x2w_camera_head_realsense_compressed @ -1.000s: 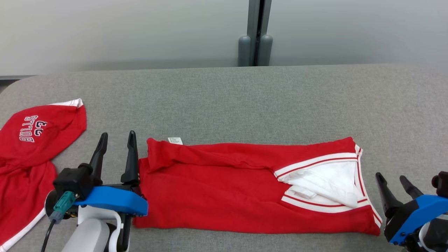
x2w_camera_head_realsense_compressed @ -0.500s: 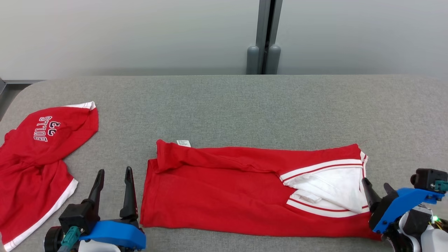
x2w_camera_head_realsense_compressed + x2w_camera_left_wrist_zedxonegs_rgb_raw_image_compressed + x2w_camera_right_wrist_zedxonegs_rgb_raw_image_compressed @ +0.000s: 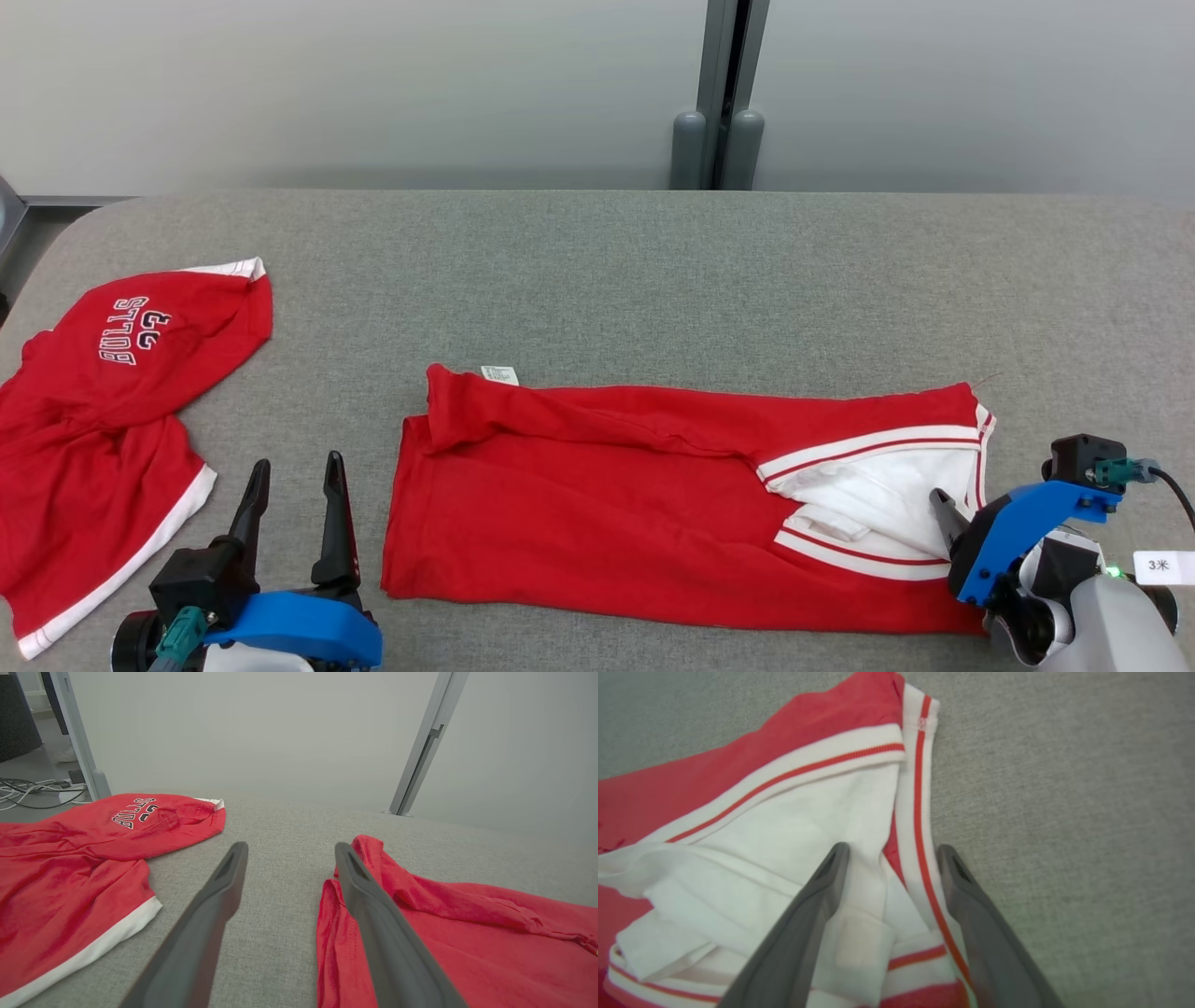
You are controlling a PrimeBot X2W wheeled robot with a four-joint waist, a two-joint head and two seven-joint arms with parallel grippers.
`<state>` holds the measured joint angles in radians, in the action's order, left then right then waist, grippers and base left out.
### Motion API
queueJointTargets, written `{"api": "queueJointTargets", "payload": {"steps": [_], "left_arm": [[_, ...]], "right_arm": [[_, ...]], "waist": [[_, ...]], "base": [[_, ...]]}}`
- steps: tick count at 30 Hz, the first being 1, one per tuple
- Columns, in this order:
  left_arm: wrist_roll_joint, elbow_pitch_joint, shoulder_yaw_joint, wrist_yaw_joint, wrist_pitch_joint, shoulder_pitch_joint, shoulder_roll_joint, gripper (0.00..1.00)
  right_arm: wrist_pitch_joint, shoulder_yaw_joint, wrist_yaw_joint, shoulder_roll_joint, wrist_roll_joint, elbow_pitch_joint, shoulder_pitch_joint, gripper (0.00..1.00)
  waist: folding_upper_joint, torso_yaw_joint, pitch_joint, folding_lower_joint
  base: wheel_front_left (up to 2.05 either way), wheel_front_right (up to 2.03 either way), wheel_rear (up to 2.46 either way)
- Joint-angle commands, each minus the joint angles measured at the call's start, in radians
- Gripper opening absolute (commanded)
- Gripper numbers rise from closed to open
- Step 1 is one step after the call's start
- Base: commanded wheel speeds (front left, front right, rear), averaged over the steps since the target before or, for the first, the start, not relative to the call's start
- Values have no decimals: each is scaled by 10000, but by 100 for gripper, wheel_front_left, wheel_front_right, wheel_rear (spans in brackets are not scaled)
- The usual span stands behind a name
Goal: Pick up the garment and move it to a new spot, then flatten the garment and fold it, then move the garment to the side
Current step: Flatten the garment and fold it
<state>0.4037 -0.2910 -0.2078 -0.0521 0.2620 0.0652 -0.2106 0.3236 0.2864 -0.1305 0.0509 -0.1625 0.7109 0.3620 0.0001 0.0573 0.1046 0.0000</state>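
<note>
The garment (image 3: pixel 579 504) is red with white, red-striped trim and lies as a long folded band across the grey table (image 3: pixel 597 271). My left gripper (image 3: pixel 293 461) stands open near the front edge, just left of the garment's left end. In the left wrist view, the left gripper (image 3: pixel 289 845) has its right finger over that edge of the garment (image 3: pixel 467 933). My right gripper (image 3: pixel 892 848) is open over the white striped end of the garment (image 3: pixel 738 779), one finger on each side of the trim. One of its fingertips (image 3: pixel 937 496) shows in the head view.
A second red garment (image 3: pixel 103 401) with white lettering and a white hem lies crumpled at the table's left end. A grey post (image 3: pixel 719 93) stands against the wall behind the table. The table's rounded left corner is near that second garment.
The camera has shifted a little. My left gripper has drawn back toward the front edge. My right gripper has moved left, from beside the garment to over its white striped end.
</note>
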Motion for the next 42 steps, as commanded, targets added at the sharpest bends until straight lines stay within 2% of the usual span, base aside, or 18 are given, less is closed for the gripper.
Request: {"api": "queueJointTargets", "payload": {"steps": [1, 2, 3, 8, 12, 21, 24, 26, 30, 35, 42], "left_arm": [[-74, -60, 59, 67, 40, 102, 35, 100], [-90, -83, 84, 84, 40, 105, 35, 100], [-103, -95, 126, 83, 40, 125, 23, 100], [-192, -87, 238, 135, 40, 213, -4, 100], [-262, -52, 263, 140, 40, 198, -10, 100], [-351, 153, 354, 92, 40, 119, -15, 100], [-373, 181, 351, 122, 40, 135, -14, 100], [-370, 183, 345, 131, 40, 163, -8, 100], [-390, 189, 372, 150, 39, 189, -3, 100], [-431, 168, 321, 169, 39, 211, 11, 100], [-438, 154, 266, 243, 39, 301, 35, 100]], "right_arm": [[80, -93, -5, -16, 22, 340, 140, 100], [27, -112, -5, -22, 36, 469, 185, 38], [11, -192, -7, -24, 115, 573, 223, 0], [-129, -248, -5, 19, 55, 615, 391, 0], [-240, -40, -4, 455, -4, 112, 298, 0], [480, 763, -4, 1729, 438, -1856, -347, 0], [822, 866, -4, 1879, 603, -2610, -523, 0], [1073, 752, -4, 1755, 619, -3133, -646, 0], [1528, -16, -5, 1207, 446, -4125, -884, 0], [1930, -1879, -5, 561, 283, -4910, -1069, 0], [1928, -4250, -4, 61, -453, -4352, -418, 0]], "waist": [[-1, 16, -5, 0], [-1, 24, -9, 0], [-1, 34, -13, 0], [-1, 28, -76, 0], [-1, -28, -150, 0], [-1, -291, -137, 0], [-1, -345, -136, 0], [-1, -368, -148, 0], [-1, -372, -194, 0], [-1, -277, -235, 0], [-1, 16, -127, 0]], "base": [[0, 0, 0], [0, 0, 0], [0, 0, 0], [0, 0, 0], [0, 0, 0], [0, 0, 0], [0, 0, 0], [0, 0, 0], [0, 0, 0], [0, 0, 0], [0, 0, 0]]}}
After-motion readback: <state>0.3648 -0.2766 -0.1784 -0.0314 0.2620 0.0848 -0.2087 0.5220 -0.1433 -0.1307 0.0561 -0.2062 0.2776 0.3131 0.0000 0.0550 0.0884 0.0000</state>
